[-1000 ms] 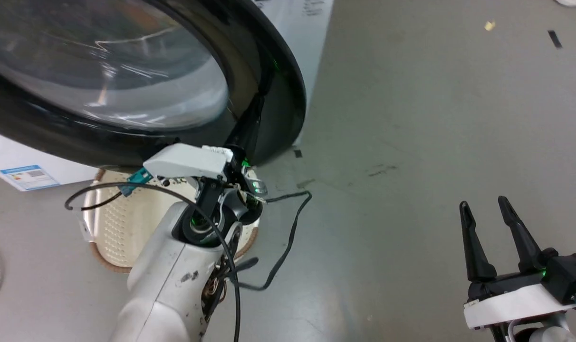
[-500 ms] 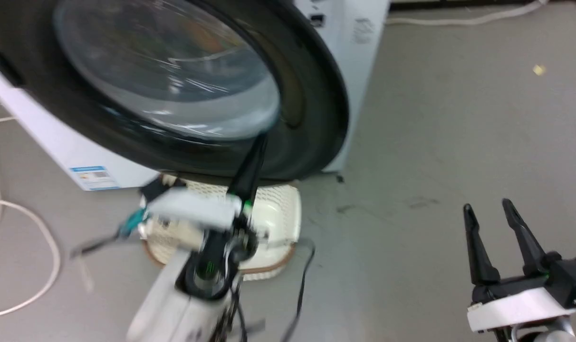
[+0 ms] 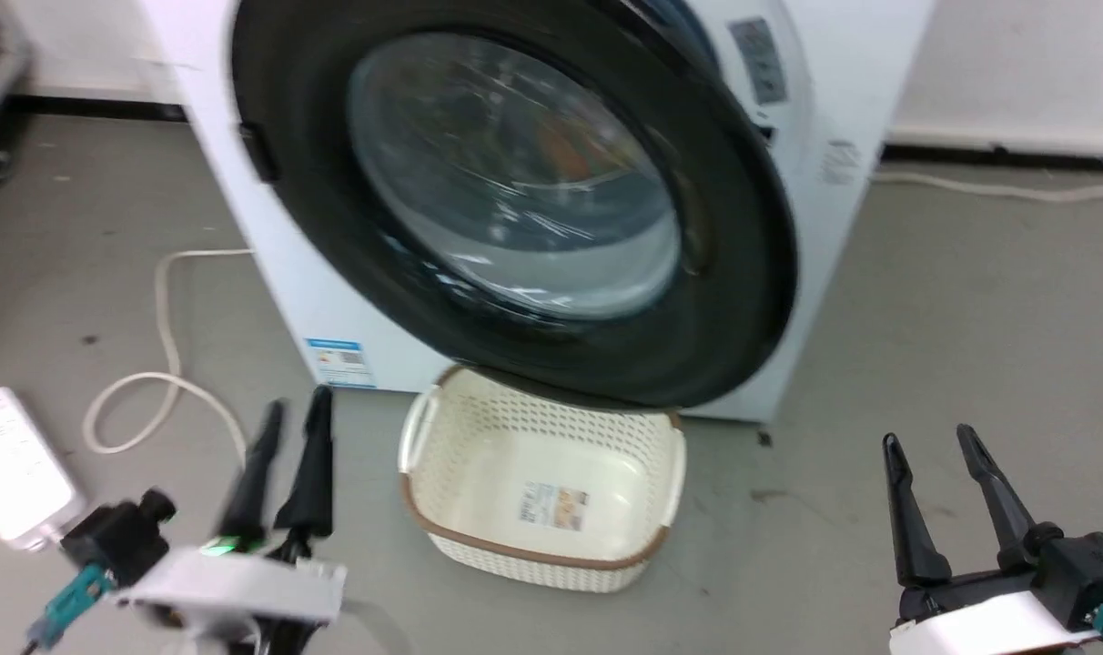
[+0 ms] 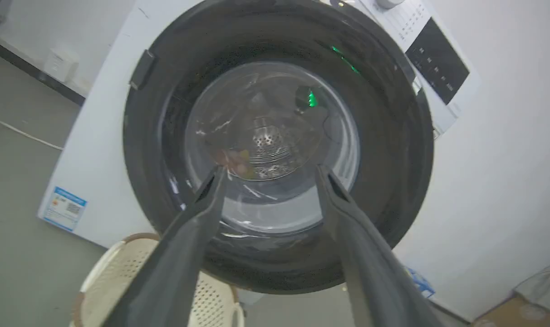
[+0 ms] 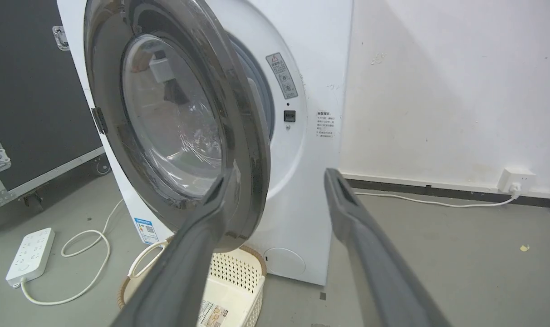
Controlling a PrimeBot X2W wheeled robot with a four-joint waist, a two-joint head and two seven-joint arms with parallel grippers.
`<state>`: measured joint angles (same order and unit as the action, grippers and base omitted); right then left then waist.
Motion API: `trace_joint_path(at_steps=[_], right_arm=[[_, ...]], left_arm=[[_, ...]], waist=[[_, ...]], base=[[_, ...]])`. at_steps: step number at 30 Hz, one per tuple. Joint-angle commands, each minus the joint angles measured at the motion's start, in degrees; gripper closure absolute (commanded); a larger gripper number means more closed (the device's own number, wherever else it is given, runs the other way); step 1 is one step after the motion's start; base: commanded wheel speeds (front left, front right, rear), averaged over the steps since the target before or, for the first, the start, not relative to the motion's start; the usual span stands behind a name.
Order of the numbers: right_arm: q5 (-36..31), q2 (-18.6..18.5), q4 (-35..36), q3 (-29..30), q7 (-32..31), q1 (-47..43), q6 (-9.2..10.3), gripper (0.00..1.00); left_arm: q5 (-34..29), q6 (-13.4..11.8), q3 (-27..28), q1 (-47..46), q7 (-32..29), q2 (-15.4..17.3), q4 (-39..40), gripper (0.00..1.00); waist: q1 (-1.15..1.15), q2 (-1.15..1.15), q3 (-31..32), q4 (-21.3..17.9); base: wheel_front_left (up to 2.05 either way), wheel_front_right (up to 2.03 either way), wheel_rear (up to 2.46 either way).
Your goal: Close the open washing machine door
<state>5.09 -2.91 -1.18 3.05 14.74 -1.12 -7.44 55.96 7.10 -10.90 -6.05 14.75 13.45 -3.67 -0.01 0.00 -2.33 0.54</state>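
Low before the washing machine door, both arms' jaws point up, parted, empty.

The washing machine stands on the floor with its back to a wall. The washing machine door hangs ajar before it, hinged at the left, its right edge standing off the front. A basket sits on the floor just before the machine, partly beneath the door's lower edge. A power strip lies well to the left, its cable looping between strip and machine. The left pincer hangs left of the basket, and the right pincer well to its right.
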Motion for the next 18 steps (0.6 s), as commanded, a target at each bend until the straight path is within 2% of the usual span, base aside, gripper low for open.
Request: trace_joint_path(at_steps=[1,5,9,13,18], right_arm=[[0.03,0.03,0.44,-0.26,0.26,-0.83,-0.05,0.0],[0.04,0.03,0.72,-1.0,0.26,-1.77,-0.05,0.0],[-0.25,0.03,0.93,-1.87,0.26,-2.39,-0.05,0.0],[-0.29,0.03,0.97,-2.62,0.26,-2.81,-0.05,0.0],[0.11,0.03,0.64,-3.37,0.26,-3.22,-0.05,0.0]], left_arm=[[-6.8,-0.47,1.76,1.45,0.22,-0.15,-0.23,0.0],[-25.06,-1.34,5.39,4.51,0.23,-3.47,0.89,0.0],[-39.47,-1.41,4.13,6.57,0.24,-4.1,1.92,0.0],[-47.19,-3.18,4.19,8.19,0.24,-5.63,2.85,0.0],[-52.04,-4.14,3.77,9.57,0.24,-6.29,2.99,0.0]], waist=[[0.01,0.0,1.8,2.17],[0.01,0.0,2.48,3.93],[0.01,0.0,2.75,4.94],[0.01,0.0,2.72,5.32],[0.01,0.0,1.98,5.47]], base=[[0.0,0.0,0.0],[0.0,0.0,0.0],[0.0,0.0,0.0],[0.0,0.0,0.0],[0.0,0.0,0.0]])
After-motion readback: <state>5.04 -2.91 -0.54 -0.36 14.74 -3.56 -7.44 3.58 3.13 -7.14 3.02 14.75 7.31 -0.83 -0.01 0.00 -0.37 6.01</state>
